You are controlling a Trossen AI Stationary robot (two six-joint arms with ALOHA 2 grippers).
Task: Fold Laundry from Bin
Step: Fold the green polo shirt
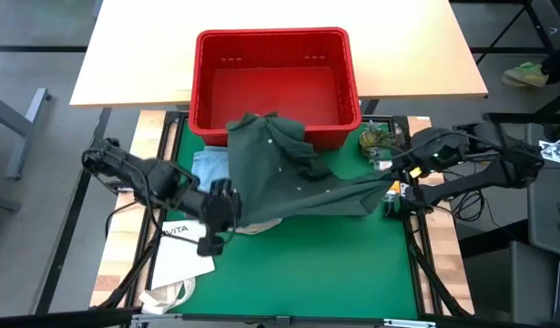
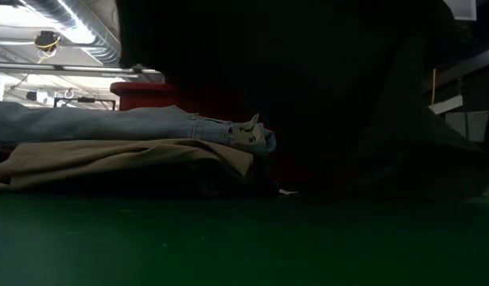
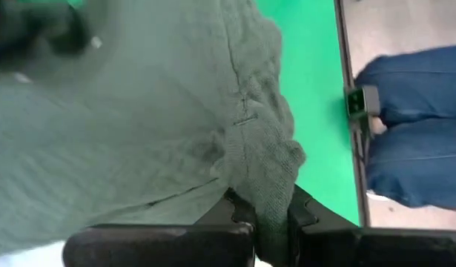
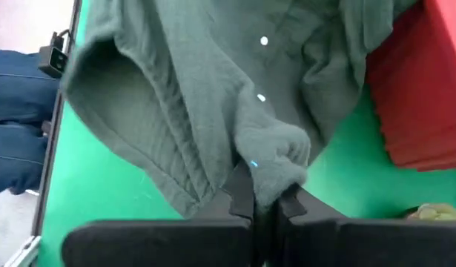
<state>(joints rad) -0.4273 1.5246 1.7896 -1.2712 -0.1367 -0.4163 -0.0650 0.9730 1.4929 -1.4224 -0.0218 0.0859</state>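
A dark green shirt [image 1: 284,169] with small white buttons hangs spread between my two grippers above the green mat; its far part drapes over the near rim of the red bin [image 1: 275,77]. My left gripper [image 1: 227,202] is shut on its left end, my right gripper [image 1: 389,178] on its right end. Light blue jeans [image 2: 125,125] lie on khaki trousers [image 2: 125,159] at the mat's left; they show in the high view [image 1: 209,167] beside the shirt. My left gripper pinches a bunched edge of the green shirt [image 3: 268,185] between its two fingers, coming from the table's left. The cloth is lifted off the mat and stretches away toward the other gripper. My right gripper pinches a bunched fold of the shirt's right end [image 4: 276,167] between its two fingers, coming from the table's right. The cloth is lifted and runs from the fingers toward the bin and the left gripper; a loose hem [image 4: 116,111] sags beside it.
A white "VITA" tote bag [image 1: 184,260] lies at the mat's near left. A small greenish object [image 1: 380,139] sits right of the bin. A person in blue jeans [image 3: 413,126] sits beyond the table's edge. The near half of the green mat [image 1: 307,264] is bare.
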